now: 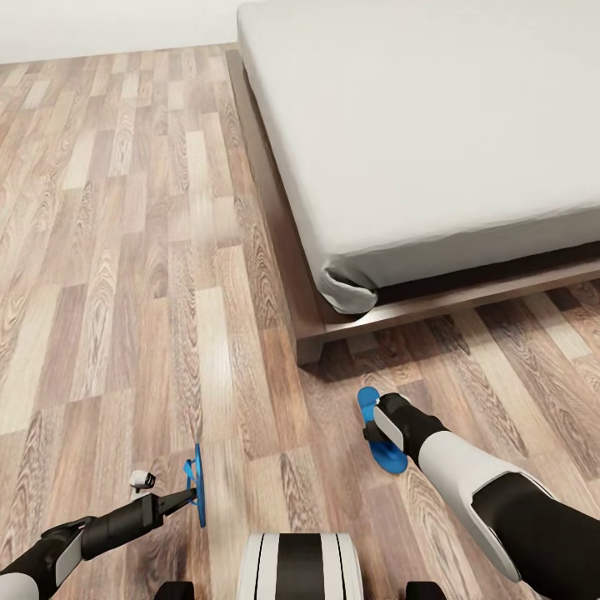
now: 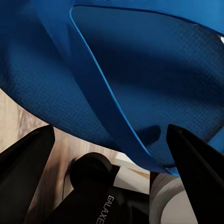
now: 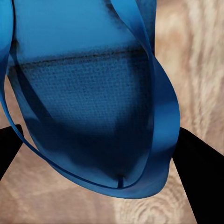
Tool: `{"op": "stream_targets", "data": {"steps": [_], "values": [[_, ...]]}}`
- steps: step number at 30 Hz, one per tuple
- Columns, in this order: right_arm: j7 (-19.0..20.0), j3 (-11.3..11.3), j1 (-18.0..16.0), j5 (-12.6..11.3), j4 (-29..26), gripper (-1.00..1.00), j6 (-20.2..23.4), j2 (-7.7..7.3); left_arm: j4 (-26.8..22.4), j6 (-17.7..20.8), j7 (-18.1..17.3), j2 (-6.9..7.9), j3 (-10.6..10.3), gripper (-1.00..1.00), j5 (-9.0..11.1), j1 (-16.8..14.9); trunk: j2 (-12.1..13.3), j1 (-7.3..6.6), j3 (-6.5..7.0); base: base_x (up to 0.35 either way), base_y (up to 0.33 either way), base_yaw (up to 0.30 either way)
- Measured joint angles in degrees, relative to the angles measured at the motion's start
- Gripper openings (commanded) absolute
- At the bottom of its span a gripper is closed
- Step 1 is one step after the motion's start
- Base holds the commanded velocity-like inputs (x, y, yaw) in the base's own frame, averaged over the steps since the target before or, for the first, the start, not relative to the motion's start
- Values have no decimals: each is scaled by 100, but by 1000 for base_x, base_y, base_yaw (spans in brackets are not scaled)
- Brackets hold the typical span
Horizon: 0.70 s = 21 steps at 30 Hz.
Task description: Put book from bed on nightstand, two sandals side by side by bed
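Wood-plank floor, grey-brown, covered most of the head view, with a strip of white wall at the far edge. Bed took the upper right: plain light-grey mattress on a dark brown platform frame, the near corner of the sheet rumpled. No book visible on the part of the mattress in view.

Robot trunk sat at the bottom centre. Right arm reached forward from lower right, left arm from lower left.

Right end effector was clamped on one blue sandal, near the foot corner of the bed frame but apart from it; whether the sandal touched the floor, cannot tell. Right wrist view showed the sole and thin strap between the two black fingers, wood behind.

Left end effector was clamped on the other blue sandal, held on edge, well apart from the bed. Left wrist view showed its blue sole close up between the fingers.

Sandals well apart from each other, trunk between them.
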Motion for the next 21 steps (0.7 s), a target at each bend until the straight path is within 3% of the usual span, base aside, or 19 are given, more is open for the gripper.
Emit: {"op": "stream_targets", "data": {"steps": [8, 14, 21], "values": [[-1, 1, 0, 0, 1, -100, 0, -6, 0, -1, 1, 0, 8, -100, -1, 1, 0, 0, 0, 0, 0, 0], [0, -1, 2, -7, 2, -100, 0, -9, 0, 0, 1, 0, 5, -100, -2, 1, -8, 16, -132, 0, 0, 0], [0, -1, 0, -2, -3, -100, 0, -9, 0, 4, 1, 0, 8, -100, -1, 2, -8, 15, -133, 0, 0, 0]]}}
